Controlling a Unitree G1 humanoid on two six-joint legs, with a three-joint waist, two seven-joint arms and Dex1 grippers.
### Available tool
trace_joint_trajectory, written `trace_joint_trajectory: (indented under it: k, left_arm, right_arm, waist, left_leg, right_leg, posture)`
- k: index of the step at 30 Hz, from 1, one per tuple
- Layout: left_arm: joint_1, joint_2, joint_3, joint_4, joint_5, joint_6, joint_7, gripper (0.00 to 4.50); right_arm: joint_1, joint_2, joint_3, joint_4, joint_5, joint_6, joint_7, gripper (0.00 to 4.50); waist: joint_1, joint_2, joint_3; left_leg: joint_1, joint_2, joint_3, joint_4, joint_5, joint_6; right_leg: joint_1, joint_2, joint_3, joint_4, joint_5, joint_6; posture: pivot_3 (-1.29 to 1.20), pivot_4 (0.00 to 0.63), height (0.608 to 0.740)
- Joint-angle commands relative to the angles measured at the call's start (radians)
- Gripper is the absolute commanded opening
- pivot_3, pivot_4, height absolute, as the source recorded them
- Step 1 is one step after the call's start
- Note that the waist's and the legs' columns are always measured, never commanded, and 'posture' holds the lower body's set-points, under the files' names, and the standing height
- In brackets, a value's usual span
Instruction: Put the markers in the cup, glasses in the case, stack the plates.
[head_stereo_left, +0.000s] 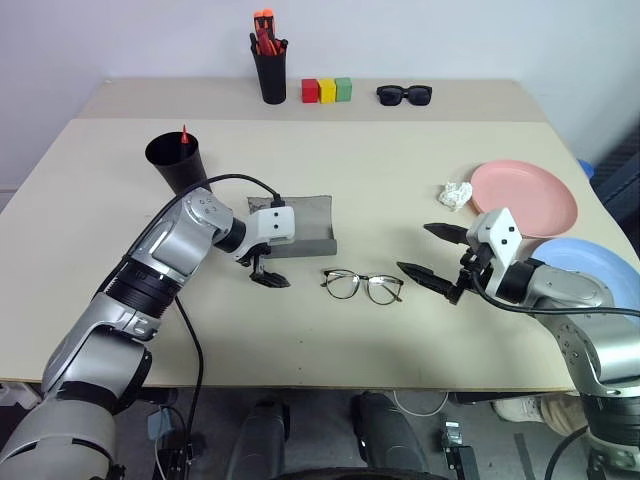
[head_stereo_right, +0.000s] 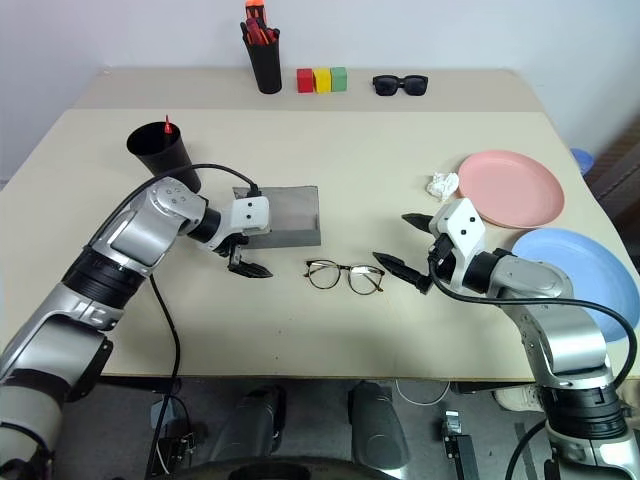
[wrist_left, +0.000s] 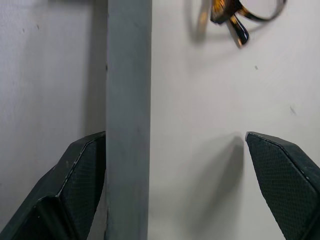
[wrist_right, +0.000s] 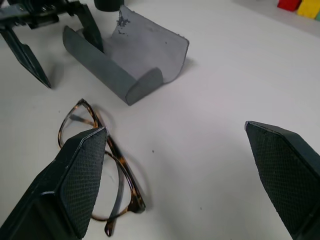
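- Case (head_stereo_left: 300, 228): grey, felt-like, rectangular, lid open.
- Glasses (head_stereo_left: 362, 285): thin tortoiseshell wire frame, at the case's 5 o'clock.
- Left gripper (head_stereo_left: 262, 272): textured black fingers apart, empty.
- Right gripper (head_stereo_left: 432, 256): fingers apart, empty.

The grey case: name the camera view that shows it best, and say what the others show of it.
The right wrist view: the grey case lies open, tray and raised lid both visible. Both eye views show it whole but partly behind the left gripper. The left wrist view catches a strip of its wall beside one finger.
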Motion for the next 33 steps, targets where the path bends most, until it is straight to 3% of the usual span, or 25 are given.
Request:
trace_joint_trajectory:
  k: [1,7,33]
  left_arm:
    - [-0.039,0.000,-0.006,0.019,0.003,0.032,-0.025,3.55]
    - [-0.063,-0.008,-0.001,0.039,0.002,0.035,-0.044,0.57]
    - [-0.169,-0.159,-0.053,0.175,0.034,-0.109,-0.067,0.57]
  right_arm:
    - [-0.011,-0.003,-0.012,-0.018,0.006,-0.008,-0.004,4.50]
    - [0.027,-0.003,-0.032,-0.032,0.008,-0.019,-0.011,4.50]
    - [0.064,0.011,-0.026,-0.015,-0.007,-0.065,-0.030,4.50]
  waist:
    - [0.000,0.000,0.000]
    - [0.000,0.000,0.000]
    - [0.001,0.000,0.000]
  left_leg:
    - [0.000,0.000,0.000,0.000,0.000,0.000]
    - [0.000,0.000,0.000,0.000,0.000,0.000]
    - [-0.001,0.000,0.000,0.001,0.000,0.000]
  right_leg:
    - [0.000,0.000,0.000,0.000,0.000,0.000]
    - [0.000,0.000,0.000,0.000,0.000,0.000]
    - [0.000,0.000,0.000,0.000,0.000,0.000]
  posture:
    - [0.00,0.150,0.740]
    - [0.00,0.150,0.740]
    - [0.00,0.150,0.740]
